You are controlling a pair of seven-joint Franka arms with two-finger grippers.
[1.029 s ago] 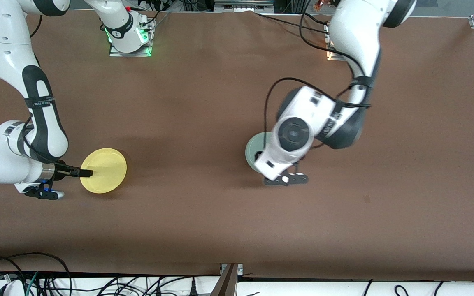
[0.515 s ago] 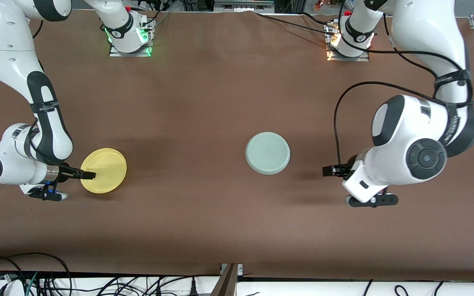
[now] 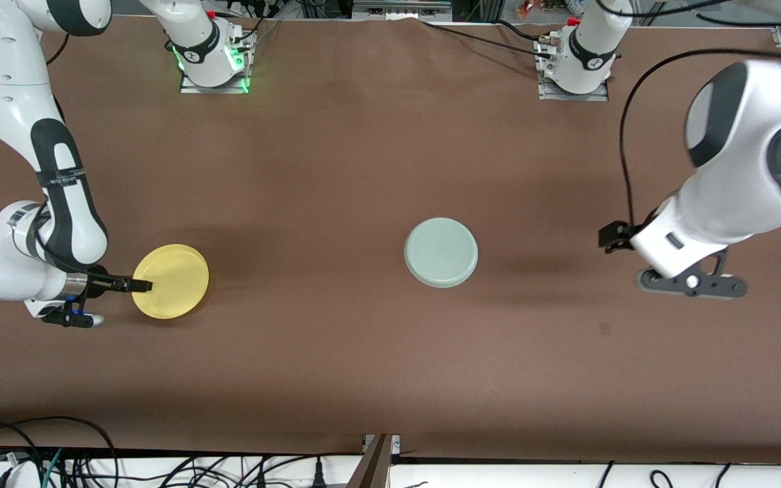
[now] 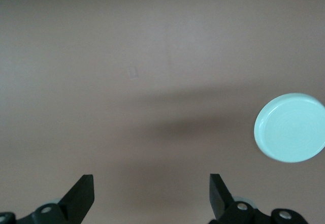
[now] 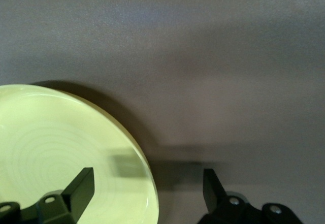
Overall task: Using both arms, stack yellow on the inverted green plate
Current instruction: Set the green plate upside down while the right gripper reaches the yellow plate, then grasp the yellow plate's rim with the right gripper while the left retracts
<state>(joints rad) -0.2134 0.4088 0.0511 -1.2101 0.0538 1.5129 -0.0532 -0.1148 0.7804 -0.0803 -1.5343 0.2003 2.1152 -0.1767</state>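
The yellow plate (image 3: 173, 279) lies on the brown table toward the right arm's end. My right gripper (image 3: 146, 286) is low at its edge, open. In the right wrist view, one finger (image 5: 81, 186) is over the yellow plate (image 5: 56, 148) and the other is over bare table, so the jaws of the right gripper (image 5: 147, 183) straddle the rim. The green plate (image 3: 441, 252) lies upside down near the table's middle, untouched. My left gripper (image 3: 609, 236) hangs open over bare table toward the left arm's end. The left wrist view shows the left gripper (image 4: 151, 191) empty and the green plate (image 4: 289, 127) apart from it.
The two arm bases (image 3: 213, 57) (image 3: 573, 61) stand along the table's edge farthest from the front camera. Cables (image 3: 38, 454) lie past the nearest edge. A small dark mark (image 3: 604, 329) shows on the brown table (image 3: 336, 352).
My left arm has swung off the green plate toward its own end of the table, uncovering the plate. The right gripper has stayed at the yellow plate's edge.
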